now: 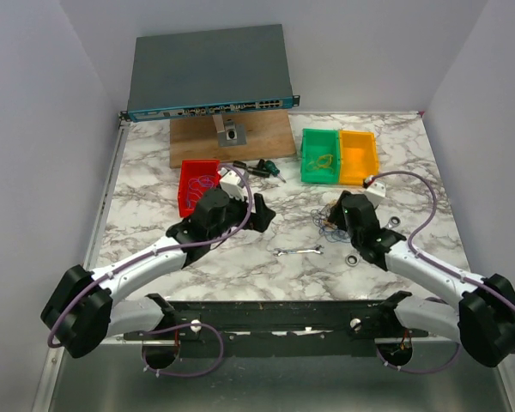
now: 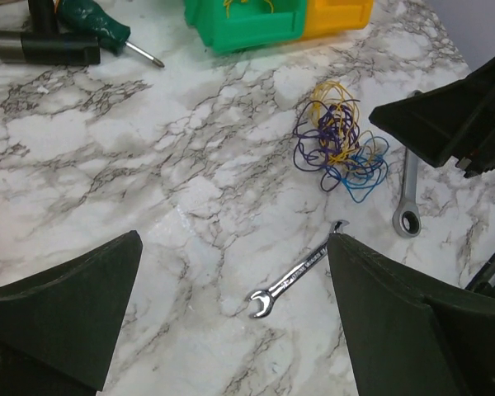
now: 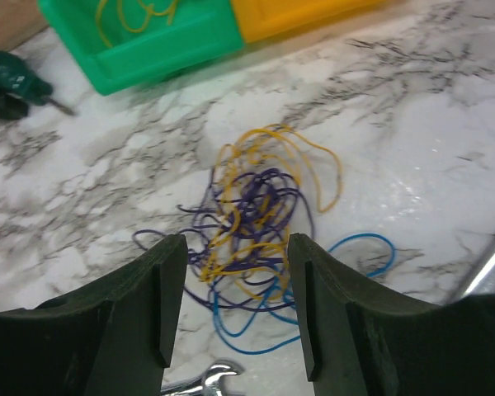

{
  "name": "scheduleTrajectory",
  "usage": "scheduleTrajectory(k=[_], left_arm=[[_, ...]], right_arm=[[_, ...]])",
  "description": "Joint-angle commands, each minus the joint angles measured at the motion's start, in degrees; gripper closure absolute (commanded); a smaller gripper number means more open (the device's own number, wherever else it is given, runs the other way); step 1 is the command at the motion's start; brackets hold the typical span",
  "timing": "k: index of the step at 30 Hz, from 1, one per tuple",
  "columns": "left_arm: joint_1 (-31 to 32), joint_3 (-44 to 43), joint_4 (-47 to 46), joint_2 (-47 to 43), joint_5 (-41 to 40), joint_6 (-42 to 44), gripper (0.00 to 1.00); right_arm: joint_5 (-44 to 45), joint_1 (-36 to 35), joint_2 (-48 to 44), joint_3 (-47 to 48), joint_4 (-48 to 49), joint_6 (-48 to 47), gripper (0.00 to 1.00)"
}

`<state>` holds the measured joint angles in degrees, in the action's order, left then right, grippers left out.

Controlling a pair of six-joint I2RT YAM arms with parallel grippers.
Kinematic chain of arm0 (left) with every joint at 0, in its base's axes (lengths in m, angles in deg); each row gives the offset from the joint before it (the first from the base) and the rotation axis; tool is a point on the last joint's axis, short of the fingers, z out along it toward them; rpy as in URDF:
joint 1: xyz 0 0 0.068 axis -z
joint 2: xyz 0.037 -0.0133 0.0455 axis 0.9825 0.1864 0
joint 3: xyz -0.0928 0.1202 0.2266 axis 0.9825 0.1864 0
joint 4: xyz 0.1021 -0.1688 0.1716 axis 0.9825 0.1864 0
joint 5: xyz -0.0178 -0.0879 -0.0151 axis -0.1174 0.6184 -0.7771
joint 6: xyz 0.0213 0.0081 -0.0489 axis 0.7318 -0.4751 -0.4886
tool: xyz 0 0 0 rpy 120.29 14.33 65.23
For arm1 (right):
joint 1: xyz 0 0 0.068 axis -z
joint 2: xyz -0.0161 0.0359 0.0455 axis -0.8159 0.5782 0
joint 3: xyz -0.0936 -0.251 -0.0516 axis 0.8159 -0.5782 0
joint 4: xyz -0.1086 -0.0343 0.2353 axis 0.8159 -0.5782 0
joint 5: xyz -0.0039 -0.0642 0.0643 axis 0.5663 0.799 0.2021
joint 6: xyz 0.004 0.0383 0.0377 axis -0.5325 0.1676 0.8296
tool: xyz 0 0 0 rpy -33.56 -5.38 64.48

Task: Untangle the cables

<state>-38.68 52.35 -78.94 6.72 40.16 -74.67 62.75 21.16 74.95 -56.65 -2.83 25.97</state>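
Top external view. Marble surface (image 1: 154, 232), contents as follows.

Item 1: cables (image 1: 326, 225), one tangled heap of thin yellow-orange, purple and blue loops. They lie flat on the surface toward 3 o'clock of its centre, at 6 o'clock from the green bin (image 1: 321, 156). Nothing grips them.

Item 2: right claw (image 3: 237, 247), fingers spread. It sits low over the heap's near edge, and the loops show on the surface in the gap between the fingers. The fingertips do not touch any wire.

Item 3: left claw (image 2: 231, 247), spread wide and holding nothing. It sits toward 9 o'clock of the heap, well apart from it.

Item 4: small open-end wrench (image 2: 293, 276), lying at 6 o'clock of centre, below the left claw's gap in the left wrist view.

Item 5: ratchet wrench (image 2: 407, 198), just beside the heap at its 4 o'clock in that view.

Item 6: orange bin (image 1: 359, 157), touching the green bin's 3 o'clock side. The green bin holds yellow loops.

Item 7: red bin (image 1: 197, 184), at 10 o'clock.

Item 8: green-handled screwdriver (image 2: 103, 29), at 12 o'clock.
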Motion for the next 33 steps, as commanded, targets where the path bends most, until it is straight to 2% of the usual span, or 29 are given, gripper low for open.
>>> scheduleTrajectory(k=[1, 5, 7, 11, 13, 17, 19, 23, 26, 27, 30, 31, 33], left_arm=[[0.6, -1.8, -8.3, 3.2, 0.4, 4.2, 0.01], [0.9, 0.0, -13.7, 5.8, 4.7, 6.0, 0.01], [1.0, 1.4, -16.2, 6.6, 6.0, 7.1, 0.01], [1.0, 0.4, -15.4, 7.1, 8.0, 7.2, 0.01], [1.0, 0.1, -15.6, 7.2, 9.4, 7.1, 0.01], [1.0, -1.2, -16.0, 8.8, 13.7, 7.1, 0.01], [1.0, -2.0, -16.0, 10.0, 14.5, 6.8, 0.02], [1.1, -2.9, -16.3, 11.1, 14.7, 6.6, 0.02], [1.0, -4.5, -13.6, 12.5, 13.9, 6.5, 0.02], [1.0, -5.5, -12.2, 13.4, 13.7, 6.4, 0.02], [0.9, -8.7, -8.3, 16.5, 14.2, 5.9, 0.03], [1.0, -10.0, -7.1, 17.7, 14.4, 5.7, 0.03], [0.9, -11.7, -5.3, 19.6, 15.2, 5.1, 0.05]], right_arm=[[-3.4, 4.9, 0.9, -1.1, -5.7, 1.1, 0.4], [-6.4, 7.2, 7.4, 2.2, -5.9, 0.1, 0.4], [-8.0, 7.2, 10.9, 3.6, -5.4, -0.1, 0.44], [-11.3, 7.2, 14.2, 5.4, -4.8, -0.6, 0.68], [-14.7, 7.2, 13.9, 5.0, -3.1, -1.0, 0.82], [-25.4, 7.2, 13.2, 4.3, 1.2, -0.8, 0.99], [-33.3, 6.9, 12.4, 3.2, 5.1, 0.3, 0.99], [-41.8, 6.3, 10.6, 2.7, 10.5, 3.6, 0.99], [-42.8, 6.3, 9.8, 3.9, 9.9, 4.6, 0.99], [-41.9, 6.3, 9.6, 4.3, 8.9, 4.5, 0.96], [-35.9, 6.3, 9.6, 6.0, 3.6, 3.8, 0.58], [-33.6, 6.3, 9.6, 6.1, 2.5, 3.2, 0.51], [-30.9, 6.3, 10.0, 6.6, 1.4, 2.7, 0.45]])
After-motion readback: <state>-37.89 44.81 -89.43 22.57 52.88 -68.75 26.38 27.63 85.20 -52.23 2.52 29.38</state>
